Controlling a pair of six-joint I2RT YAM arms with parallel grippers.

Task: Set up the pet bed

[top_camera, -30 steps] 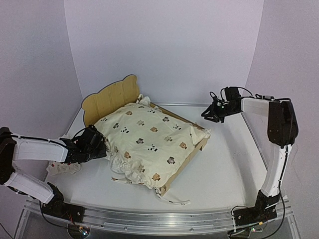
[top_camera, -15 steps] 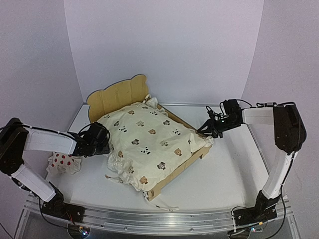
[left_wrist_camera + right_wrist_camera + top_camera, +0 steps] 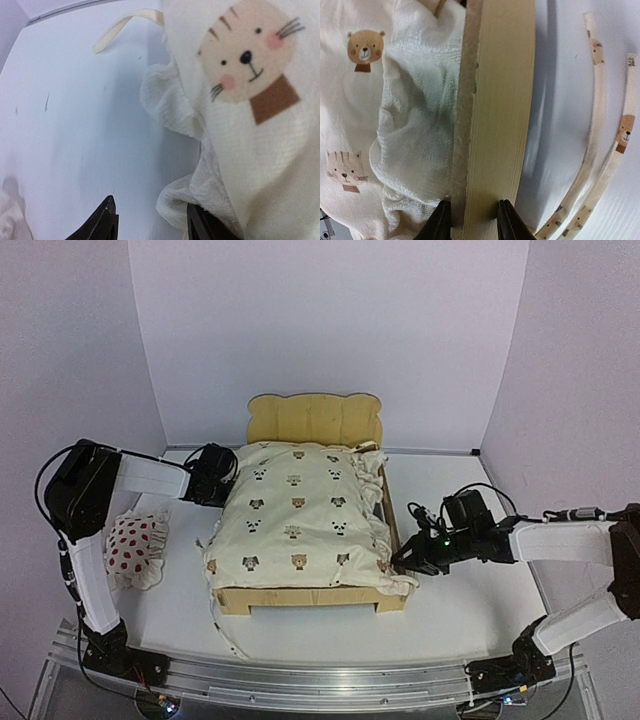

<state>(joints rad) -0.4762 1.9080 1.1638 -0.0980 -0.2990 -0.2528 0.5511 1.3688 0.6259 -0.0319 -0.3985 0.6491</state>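
We see a cream ruffled cushion (image 3: 295, 525) printed with small animal faces lying mid-table. At its nine o'clock, well apart, a small white pillow with red spots (image 3: 130, 548) rests on the white table (image 3: 450, 610). The right wrist view shows two printed ties (image 3: 601, 115) curving across the table toward five o'clock.

A cream cushion (image 3: 250, 100) printed with a cat face fills the right of the left wrist view, with white table (image 3: 65, 125) at left. At the bottom edge the left gripper (image 3: 152, 225) has its fingertips apart, one against the cushion's ruffle.
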